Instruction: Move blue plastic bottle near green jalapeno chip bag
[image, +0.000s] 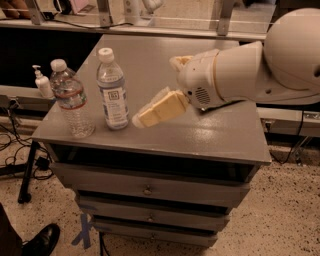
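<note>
The blue plastic bottle (111, 90) stands upright at the front left of the grey cabinet top (200, 135). It is clear, with a white cap and a bluish-white label bearing a dark square logo. My gripper (145, 116) reaches in from the right, low over the top. Its cream tip is just right of the bottle's lower half, very close, and holds nothing. The green jalapeno chip bag is hidden behind my white arm (240, 75).
A ribbed clear bottle with a red-white band (72, 102) stands just left of the blue bottle. A small white pump bottle (42, 82) stands behind, off the cabinet's left side. Drawers front the cabinet. A shoe (42, 240) is on the floor at lower left.
</note>
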